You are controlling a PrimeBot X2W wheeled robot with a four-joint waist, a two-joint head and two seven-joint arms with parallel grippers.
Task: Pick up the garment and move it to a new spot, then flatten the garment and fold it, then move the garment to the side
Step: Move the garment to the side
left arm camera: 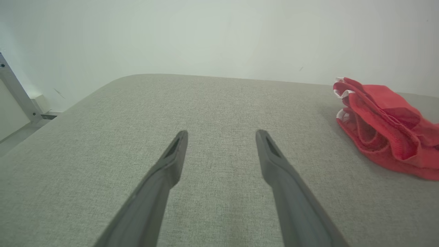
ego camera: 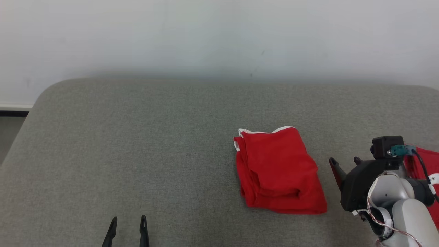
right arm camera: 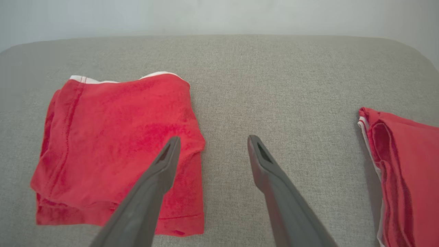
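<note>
The garment (ego camera: 279, 171) is red with a white trim and lies folded into a rough square on the grey fabric surface (ego camera: 154, 137), right of centre. It also shows in the left wrist view (left arm camera: 384, 127) and in the right wrist view (right arm camera: 120, 147). My right gripper (ego camera: 345, 163) is open just to the garment's right with nothing between its fingers. In its own view the right gripper (right arm camera: 212, 139) hangs over the garment's right edge and bare fabric. My left gripper (ego camera: 129, 219) stands open and empty at the lower left, far from the garment; its own view shows the left gripper (left arm camera: 221, 133) over bare surface.
A second red piece of clothing (ego camera: 425, 164) with white trim lies at the far right behind my right arm, seen folded in the right wrist view (right arm camera: 408, 178). A pale wall (ego camera: 219, 34) backs the surface. The surface's rounded left corner drops to the floor (ego camera: 10, 130).
</note>
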